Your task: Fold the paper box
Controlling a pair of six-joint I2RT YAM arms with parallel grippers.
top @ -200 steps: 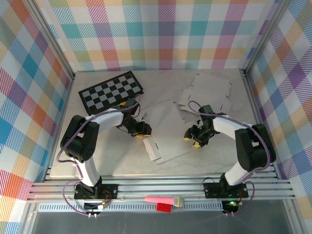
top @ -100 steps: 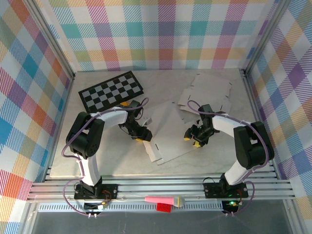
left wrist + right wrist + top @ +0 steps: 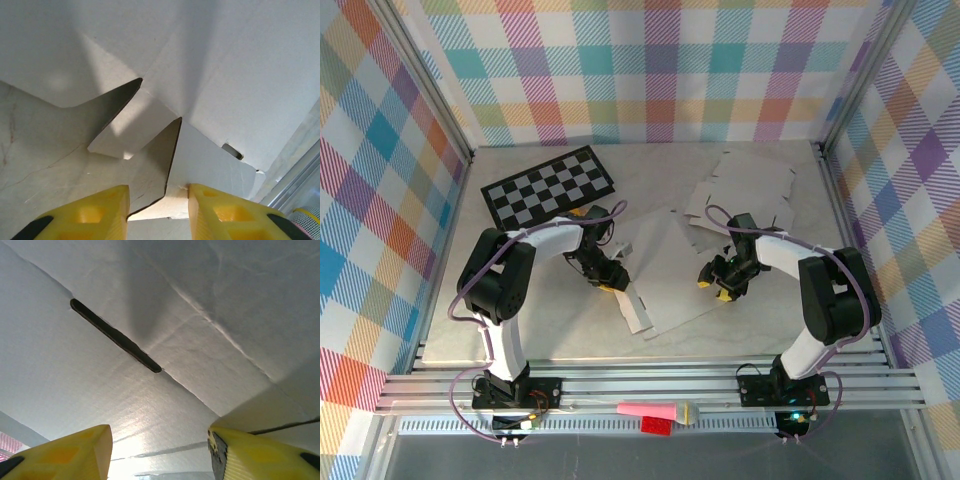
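My left wrist view cuts the yellow fingers [image 3: 85, 215] off at its bottom edge; the paper box [image 3: 225, 75] ahead of the jaws runs past the frame. Right of the jaws, a blurred object [image 3: 307, 216] I can't identify.

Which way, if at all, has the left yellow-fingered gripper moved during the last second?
Yes, slightly: the left yellow-fingered gripper moved away from the black-and-white checkerboard, toward the near edge of the pale table.

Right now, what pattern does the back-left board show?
Black-and-white checkerboard, clearest in the top view.
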